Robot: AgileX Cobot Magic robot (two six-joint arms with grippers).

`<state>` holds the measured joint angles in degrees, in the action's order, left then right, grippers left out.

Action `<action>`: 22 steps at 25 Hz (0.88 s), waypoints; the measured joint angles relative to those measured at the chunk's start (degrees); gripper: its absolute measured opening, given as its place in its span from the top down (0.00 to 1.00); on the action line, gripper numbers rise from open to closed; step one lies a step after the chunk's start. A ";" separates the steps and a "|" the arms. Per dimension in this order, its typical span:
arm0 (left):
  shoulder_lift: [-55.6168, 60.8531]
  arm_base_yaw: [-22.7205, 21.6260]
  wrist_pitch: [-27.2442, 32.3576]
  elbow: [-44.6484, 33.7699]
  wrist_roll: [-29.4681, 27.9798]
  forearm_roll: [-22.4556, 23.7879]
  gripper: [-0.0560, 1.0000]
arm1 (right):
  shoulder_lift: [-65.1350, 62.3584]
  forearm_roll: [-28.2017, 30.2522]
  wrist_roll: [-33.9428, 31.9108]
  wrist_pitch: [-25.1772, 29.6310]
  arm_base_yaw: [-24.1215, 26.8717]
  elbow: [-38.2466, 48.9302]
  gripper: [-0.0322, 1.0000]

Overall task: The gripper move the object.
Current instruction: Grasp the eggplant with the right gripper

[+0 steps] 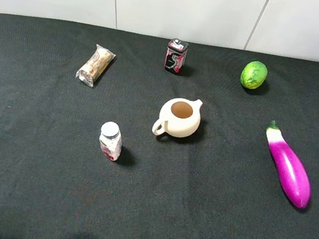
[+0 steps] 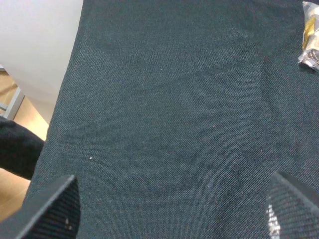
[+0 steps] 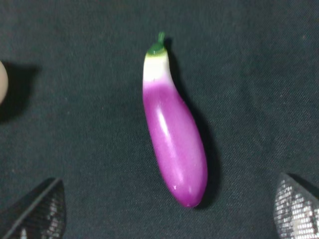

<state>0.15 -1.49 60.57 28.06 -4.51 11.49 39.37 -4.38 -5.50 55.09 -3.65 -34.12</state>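
Observation:
The object, a glossy magenta eggplant (image 1: 289, 168) with a white neck and green stem, lies on the black cloth at the right of the table, stem pointing to the back. In the right wrist view the eggplant (image 3: 173, 133) lies lengthwise between the two fingertips of my right gripper (image 3: 167, 219). That gripper hovers above it, open and holding nothing. My left gripper (image 2: 172, 211) is open over bare cloth near the table's left edge, far from the eggplant. Neither gripper shows clearly in the high view.
A cream teapot (image 1: 179, 118) stands mid-table, left of the eggplant. A green round fruit (image 1: 254, 75) and a red-black tin (image 1: 175, 55) are at the back. A wrapped snack (image 1: 96, 65) and a white-capped bottle (image 1: 110, 140) lie on the left.

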 joint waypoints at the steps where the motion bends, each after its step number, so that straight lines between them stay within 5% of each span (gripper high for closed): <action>1: 0.00 0.00 0.00 0.00 0.00 0.00 0.20 | 1.25 -0.53 0.38 0.00 0.00 -0.16 0.36; 22: 0.00 0.00 0.00 0.00 0.00 0.00 0.20 | 7.63 -1.14 2.03 -2.42 0.00 -0.40 0.36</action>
<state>0.15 -1.49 60.57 28.06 -4.51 11.49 47.00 -5.52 -3.46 52.67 -3.65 -34.52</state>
